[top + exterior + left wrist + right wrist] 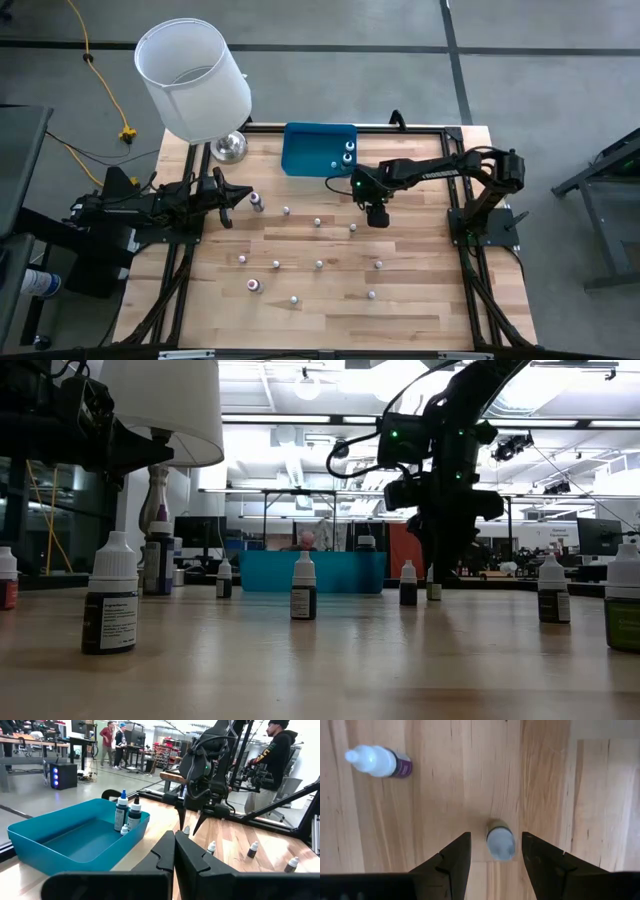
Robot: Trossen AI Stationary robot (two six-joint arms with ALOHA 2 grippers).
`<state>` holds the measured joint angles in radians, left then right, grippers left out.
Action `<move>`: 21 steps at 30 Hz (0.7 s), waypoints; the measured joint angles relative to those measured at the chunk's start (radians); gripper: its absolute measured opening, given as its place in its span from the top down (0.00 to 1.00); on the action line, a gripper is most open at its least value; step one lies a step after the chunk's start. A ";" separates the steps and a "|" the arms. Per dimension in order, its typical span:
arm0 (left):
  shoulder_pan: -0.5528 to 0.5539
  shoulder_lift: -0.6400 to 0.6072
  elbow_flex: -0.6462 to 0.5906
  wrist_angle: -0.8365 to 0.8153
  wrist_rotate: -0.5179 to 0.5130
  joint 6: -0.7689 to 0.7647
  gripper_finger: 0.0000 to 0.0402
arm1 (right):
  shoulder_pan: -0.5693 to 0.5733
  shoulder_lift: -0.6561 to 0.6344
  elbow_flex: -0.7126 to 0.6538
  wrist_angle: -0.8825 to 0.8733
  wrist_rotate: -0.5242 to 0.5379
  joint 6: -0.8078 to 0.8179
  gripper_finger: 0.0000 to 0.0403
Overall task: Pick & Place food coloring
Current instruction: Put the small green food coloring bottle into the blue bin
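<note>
Landmark: shallow teal plastic tray [305, 150] at the far edge of the pale wooden counter [420, 300], beside the shiny metal lamp base [229, 147] under a white drum lampshade [192, 78].
Tray contents: three food coloring bottles stand in the corner of the tray nearest the right arm, two tall dark ones with pointed caps [122, 810] and a small white-capped one [124, 830] in front of them.
Right pincer [376, 217]: hangs over the counter just off that same tray corner, pointing straight down. Its two dark fingers [451, 860] stand apart, released, gripping nothing.
Target bottle: a tiny white-capped dropper bottle with a dark body [499, 839] stands upright on the wood directly below, in the gap between the right pincer's fingers. Whether either finger touches it cannot be told; gaps show on both sides of the cap in the wrist view.
Neighbour bottle: a second white-capped bottle with a purple label [379, 762] stands nearby on the counter, apart from the pincer.
Other food coloring: about a dozen small white-capped bottles [319, 264] stand scattered across the counter, in front of the tray and the lamp; one has a reddish body [254, 285].
Left pincer [234, 203]: waits over the counter near the lamp base, well apart from the tray, fingers [188, 861] clenched together on nothing.
Room: people stand among benches beyond the counter.
</note>
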<state>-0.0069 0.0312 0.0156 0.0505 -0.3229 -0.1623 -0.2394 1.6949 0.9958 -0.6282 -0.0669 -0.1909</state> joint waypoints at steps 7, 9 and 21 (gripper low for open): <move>0.000 0.000 0.000 0.000 0.000 0.000 1.00 | -0.002 0.001 0.000 0.005 0.000 0.011 0.59; 0.000 0.000 0.000 0.000 0.000 0.000 1.00 | -0.002 0.001 0.000 0.004 0.000 0.011 0.60; 0.000 0.000 0.000 0.000 0.000 0.000 1.00 | -0.002 0.001 0.000 -0.015 0.000 0.011 0.77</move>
<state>-0.0067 0.0311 0.0156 0.0505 -0.3231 -0.1623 -0.2417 1.6955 0.9958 -0.6434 -0.0669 -0.1799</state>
